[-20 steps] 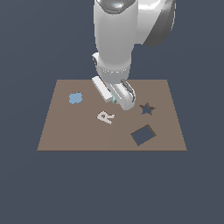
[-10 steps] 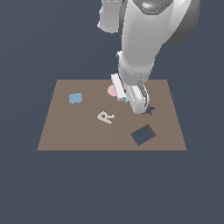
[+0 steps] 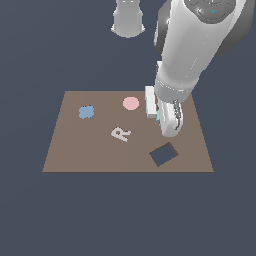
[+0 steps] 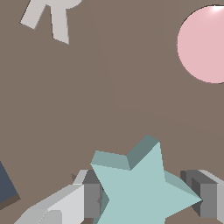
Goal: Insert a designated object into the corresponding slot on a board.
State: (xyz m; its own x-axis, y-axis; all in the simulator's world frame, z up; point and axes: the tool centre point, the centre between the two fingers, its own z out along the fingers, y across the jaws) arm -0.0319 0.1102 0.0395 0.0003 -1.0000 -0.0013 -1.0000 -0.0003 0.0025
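Two fingers (image 4: 92, 199) are closed on the pale teal star (image 4: 142, 183), one pad pressed to each side of it. The star is held low over the brown board (image 3: 75, 150), near the board's edge on the exterior view's right, with the arm covering the star-shaped slot there. A pink disc (image 3: 131, 103), a white letter R (image 3: 120, 134), a blue blob (image 3: 86, 112) and a dark square cut-out (image 3: 164, 154) are seen on the board.

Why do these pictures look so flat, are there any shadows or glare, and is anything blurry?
Exterior view: even lighting, no cast shadows on the flat brown board, soft sheen on the white arm. Wrist view: sharp throughout, a small bright glare spot at the pink disc's edge; the pale teal star piece between the claw fingers shows darker side faces only.
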